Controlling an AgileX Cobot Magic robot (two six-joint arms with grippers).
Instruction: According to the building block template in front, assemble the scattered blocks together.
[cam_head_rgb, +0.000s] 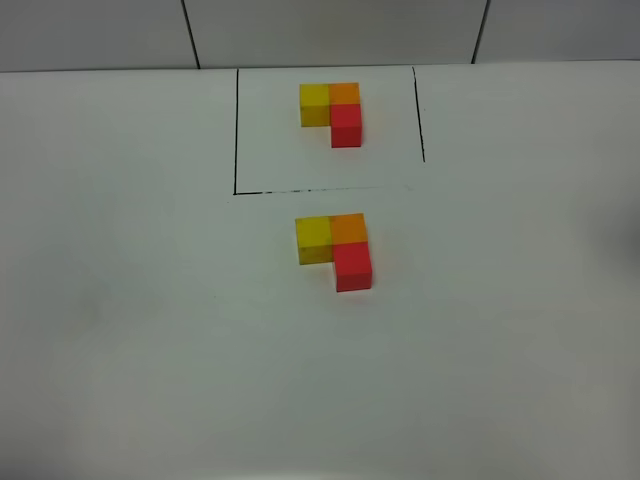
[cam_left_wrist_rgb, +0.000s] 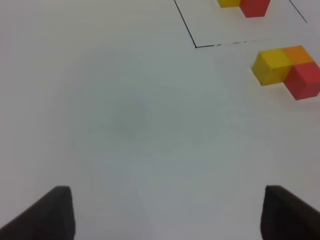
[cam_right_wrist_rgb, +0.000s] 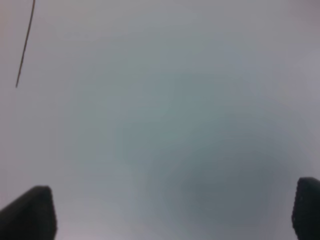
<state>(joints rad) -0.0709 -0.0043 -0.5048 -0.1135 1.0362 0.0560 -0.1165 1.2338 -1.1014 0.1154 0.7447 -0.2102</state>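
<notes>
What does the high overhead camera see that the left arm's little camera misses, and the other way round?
Only the high view shows the whole outlined template with its orange cube, and the wall behind. Only the left wrist view shows the left gripper, its dark fingers spread apart over bare table. Both show the assembled yellow, orange and red blocks and part of the black outline.

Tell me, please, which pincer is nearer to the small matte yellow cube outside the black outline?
Left, as far as the views show. The left pincer has the yellow cube in view ahead, well short of it. The right pincer sees only bare table and a black line.
</notes>
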